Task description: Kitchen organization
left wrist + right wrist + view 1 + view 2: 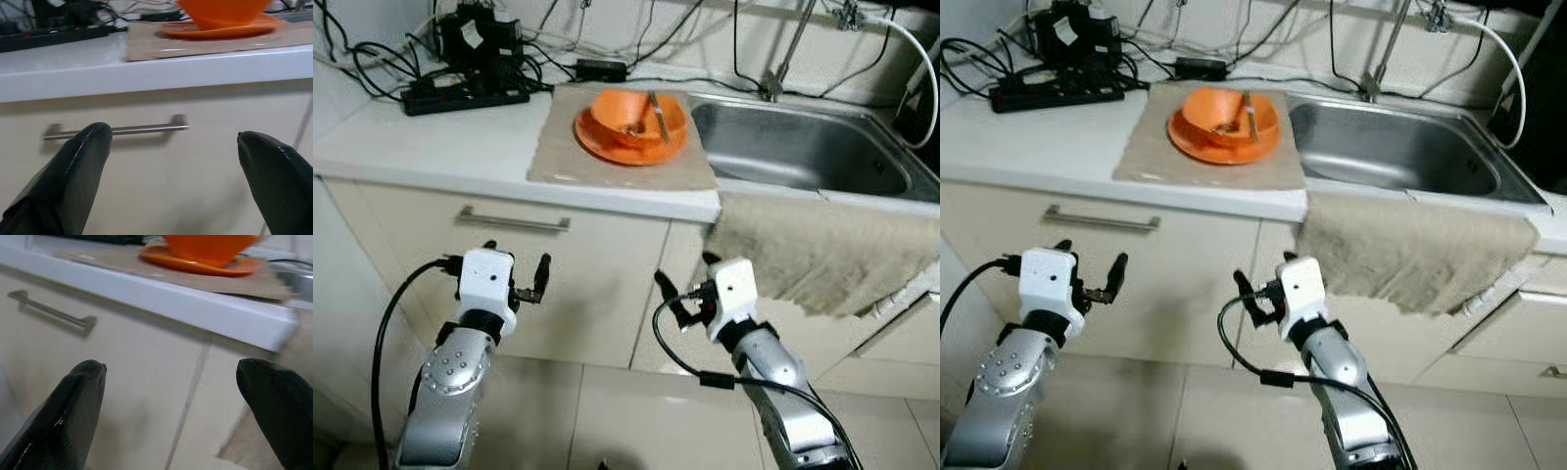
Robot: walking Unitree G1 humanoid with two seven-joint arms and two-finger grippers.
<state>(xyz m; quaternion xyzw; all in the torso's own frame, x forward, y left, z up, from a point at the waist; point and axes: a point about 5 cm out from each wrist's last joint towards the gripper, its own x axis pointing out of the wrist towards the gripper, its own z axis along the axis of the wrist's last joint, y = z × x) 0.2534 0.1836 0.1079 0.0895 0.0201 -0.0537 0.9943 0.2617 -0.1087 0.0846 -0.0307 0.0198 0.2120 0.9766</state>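
An orange bowl [625,112] sits on an orange plate [628,147] on a beige mat [568,157] on the white counter, with a utensil [659,116] leaning in the bowl. Both arms are held up in front of the cabinet, below the counter edge. My left gripper [517,271] is open, level with the drawer front under the metal handle [514,219]. My right gripper [683,284] is open as well, near the seam between cabinet doors. In the wrist views the bowl [222,11] [210,246] appears above each pair of spread fingers.
A steel sink [803,147] with a tap lies right of the mat. A beige towel [822,250] hangs over the counter edge below it. A black power strip [465,95] and tangled cables lie at the back left. Tiled floor lies below.
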